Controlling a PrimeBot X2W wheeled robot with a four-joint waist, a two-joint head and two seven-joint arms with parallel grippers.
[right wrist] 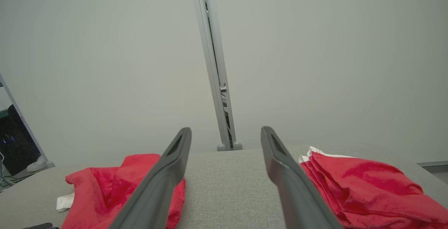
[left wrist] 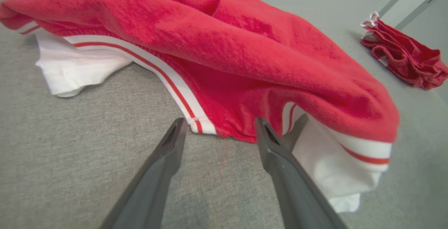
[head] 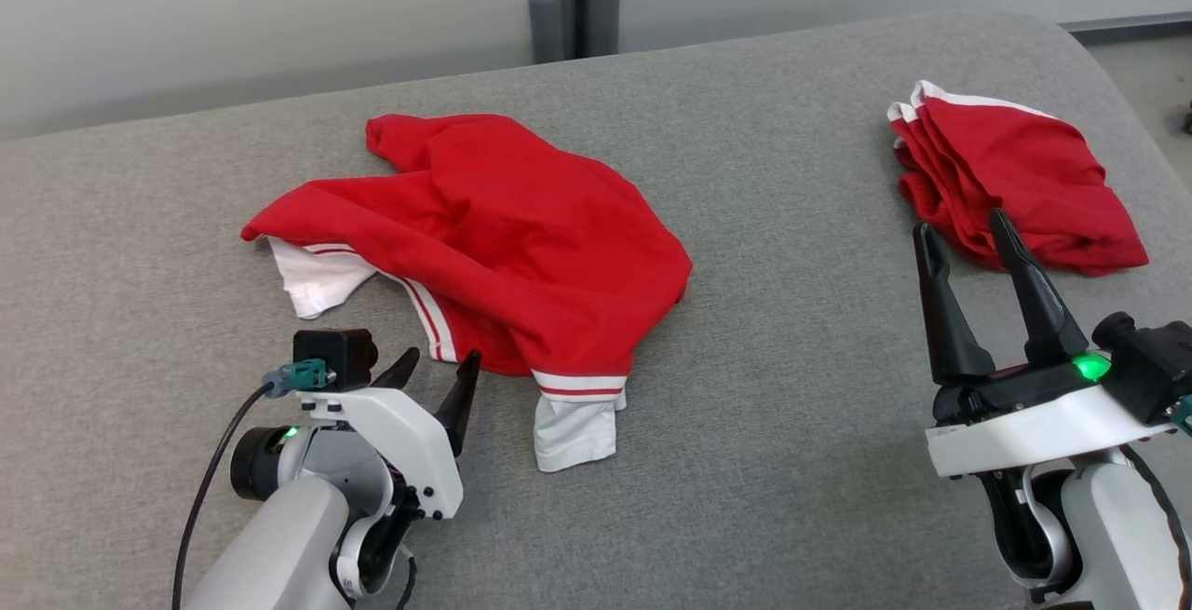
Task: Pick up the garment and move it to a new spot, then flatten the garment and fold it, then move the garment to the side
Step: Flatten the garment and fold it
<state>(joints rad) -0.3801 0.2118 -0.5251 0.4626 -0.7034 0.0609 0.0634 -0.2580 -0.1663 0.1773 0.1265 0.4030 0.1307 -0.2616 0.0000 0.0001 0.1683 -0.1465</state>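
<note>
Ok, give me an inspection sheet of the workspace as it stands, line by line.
Surface: grey padded table, bare apart from the two garments.
Job's things: crumpled red garment with white striped trim, lying unfolded left of centre; folded red garment at the far right.
Clutter: nothing seen.
Grippers: left pincer open, tips low at the crumpled garment's near hem, nothing gripped; right pincer open and empty, by the folded garment's near edge.
Cables: black cable looping from the left wrist camera down beside the forearm, off the cloth.
Surroundings: pale wall behind the table, with a grey post at its far edge.
</note>
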